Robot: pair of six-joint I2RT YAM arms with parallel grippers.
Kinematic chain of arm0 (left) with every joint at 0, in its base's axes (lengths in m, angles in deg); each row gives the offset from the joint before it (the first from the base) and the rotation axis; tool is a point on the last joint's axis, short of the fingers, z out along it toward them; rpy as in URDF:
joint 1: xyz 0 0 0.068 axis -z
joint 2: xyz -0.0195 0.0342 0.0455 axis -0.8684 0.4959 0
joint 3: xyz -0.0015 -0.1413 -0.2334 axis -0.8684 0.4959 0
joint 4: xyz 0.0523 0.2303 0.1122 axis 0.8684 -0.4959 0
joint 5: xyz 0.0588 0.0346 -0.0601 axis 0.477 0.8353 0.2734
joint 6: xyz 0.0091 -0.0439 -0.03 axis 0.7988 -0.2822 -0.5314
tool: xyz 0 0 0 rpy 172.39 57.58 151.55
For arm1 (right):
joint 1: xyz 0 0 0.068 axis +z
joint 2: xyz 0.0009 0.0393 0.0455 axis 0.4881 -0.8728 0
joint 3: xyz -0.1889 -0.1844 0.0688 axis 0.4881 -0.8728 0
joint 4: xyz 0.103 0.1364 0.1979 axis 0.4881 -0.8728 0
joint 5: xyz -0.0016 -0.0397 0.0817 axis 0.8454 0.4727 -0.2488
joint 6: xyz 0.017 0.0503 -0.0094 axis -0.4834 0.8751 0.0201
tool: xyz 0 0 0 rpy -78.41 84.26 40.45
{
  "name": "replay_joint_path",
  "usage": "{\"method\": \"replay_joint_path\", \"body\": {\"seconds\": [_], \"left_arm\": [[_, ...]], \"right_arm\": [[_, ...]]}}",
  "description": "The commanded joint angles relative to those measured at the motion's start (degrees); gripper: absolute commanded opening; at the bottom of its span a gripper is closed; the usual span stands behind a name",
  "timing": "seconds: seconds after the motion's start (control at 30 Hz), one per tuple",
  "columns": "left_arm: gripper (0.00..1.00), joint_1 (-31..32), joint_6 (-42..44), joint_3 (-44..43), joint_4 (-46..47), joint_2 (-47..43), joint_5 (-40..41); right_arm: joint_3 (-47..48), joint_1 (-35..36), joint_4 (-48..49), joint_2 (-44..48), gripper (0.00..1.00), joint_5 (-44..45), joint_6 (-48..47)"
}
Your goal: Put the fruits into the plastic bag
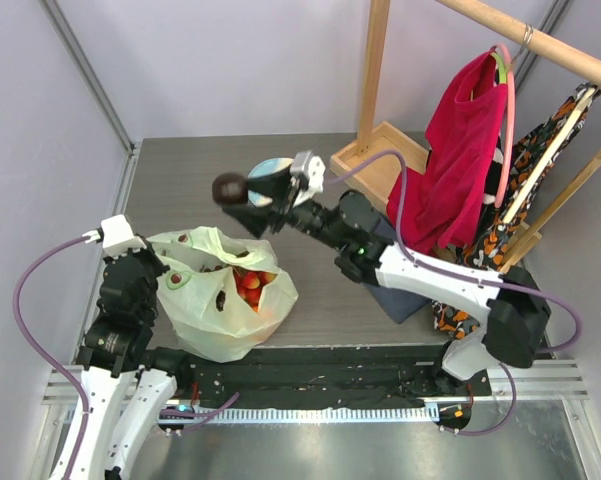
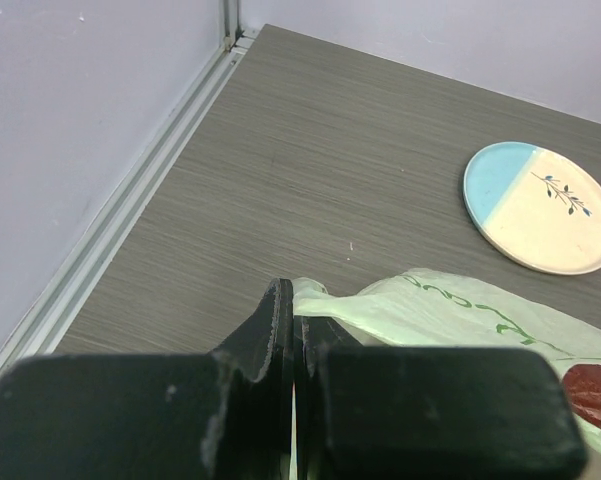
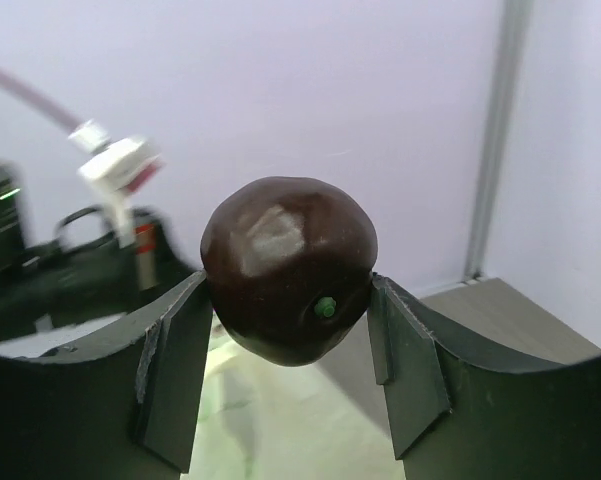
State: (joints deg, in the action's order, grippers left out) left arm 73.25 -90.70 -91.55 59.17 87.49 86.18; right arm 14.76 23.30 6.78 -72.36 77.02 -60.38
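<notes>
The pale green plastic bag (image 1: 215, 295) with avocado prints lies open at the left front of the table. Red and orange fruits (image 1: 252, 287) sit inside its mouth. My left gripper (image 2: 295, 310) is shut on the bag's edge (image 2: 325, 300), holding it at the bag's left side (image 1: 145, 262). My right gripper (image 1: 232, 195) is shut on a dark brown-purple round fruit (image 3: 288, 268) and holds it in the air above and behind the bag; the fruit also shows in the top view (image 1: 228, 187). The bag's pale green plastic (image 3: 270, 420) lies blurred below the fruit.
A blue and cream plate (image 2: 542, 206) lies on the table behind the bag, partly hidden by the right gripper in the top view (image 1: 270, 166). A wooden rack (image 1: 375, 160) with a red cloth (image 1: 460, 150) stands at the back right. Walls close the table's left and back.
</notes>
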Motion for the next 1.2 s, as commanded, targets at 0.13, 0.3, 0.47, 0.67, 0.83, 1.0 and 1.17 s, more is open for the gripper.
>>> {"method": "replay_joint_path", "body": {"seconds": [0.13,0.3,0.47,0.67,0.83,1.0,1.17], "left_arm": [[0.00,-0.32,-0.04,-1.16,2.66,-0.23,-0.80],[0.00,-0.32,-0.22,-1.07,2.83,-0.32,-1.15],[0.00,-0.32,-0.31,-1.16,2.83,-0.40,-1.41],[0.00,-0.32,-0.22,-1.07,2.57,-0.58,-1.06],[0.00,-0.32,-0.13,-1.16,2.57,-0.58,-1.06],[0.00,-0.32,-0.05,-1.16,2.57,-0.67,-0.80],[0.00,-0.32,-0.04,-1.16,2.48,0.03,-0.97]], "right_arm": [[-5.27,17.16,-16.68,6.95,0.24,6.24,-22.49],[-8.53,22.80,-23.19,7.22,0.24,14.22,-22.33],[-4.69,25.18,-30.29,2.83,0.24,25.12,-20.58],[5.00,24.83,-37.61,-6.05,0.24,47.28,-22.06],[8.60,22.82,-40.50,-10.00,0.24,49.50,-21.80],[11.07,19.30,-44.11,-13.52,0.28,46.78,-18.64],[12.12,17.10,-45.79,-14.93,0.38,42.30,-16.71]]}}
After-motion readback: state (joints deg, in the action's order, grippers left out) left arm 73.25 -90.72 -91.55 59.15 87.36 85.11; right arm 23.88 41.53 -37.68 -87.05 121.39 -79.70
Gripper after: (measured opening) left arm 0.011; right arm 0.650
